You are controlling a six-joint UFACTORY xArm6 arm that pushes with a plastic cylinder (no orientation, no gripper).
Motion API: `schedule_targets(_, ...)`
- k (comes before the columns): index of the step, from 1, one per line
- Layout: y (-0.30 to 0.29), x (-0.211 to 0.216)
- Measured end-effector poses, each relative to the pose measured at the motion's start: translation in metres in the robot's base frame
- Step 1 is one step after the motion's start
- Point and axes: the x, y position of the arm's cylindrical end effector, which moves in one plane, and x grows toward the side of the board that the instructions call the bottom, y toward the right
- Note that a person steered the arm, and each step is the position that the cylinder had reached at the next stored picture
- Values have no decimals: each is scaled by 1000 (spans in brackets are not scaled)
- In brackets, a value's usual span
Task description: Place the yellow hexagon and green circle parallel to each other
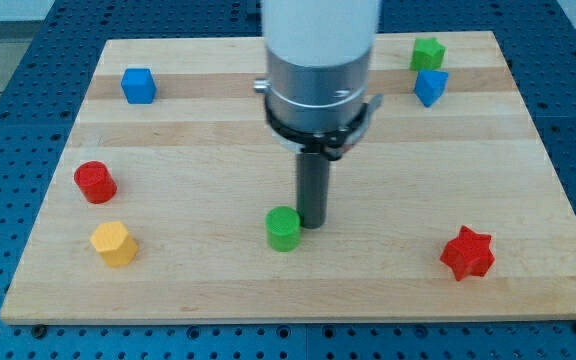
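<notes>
The yellow hexagon [114,243] lies near the board's lower left corner. The green circle [283,228] sits at the lower middle of the board, at about the same height in the view as the hexagon. My tip [313,222] touches the green circle's right side, slightly above it. The arm's wide grey body rises over the middle of the board and hides what is behind it.
A red cylinder [96,182] stands just above the yellow hexagon. A blue cube [138,85] is at the upper left. A green star-like block [428,52] and a blue block [430,87] are at the upper right. A red star [466,253] is at the lower right.
</notes>
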Motion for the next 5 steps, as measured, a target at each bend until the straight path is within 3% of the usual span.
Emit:
schedule_targets(1, -14, -23)
schedule_targets(2, -60, -18)
schedule_targets(3, -49, 22)
schedule_targets(4, -42, 19)
schedule_targets(5, -32, -55)
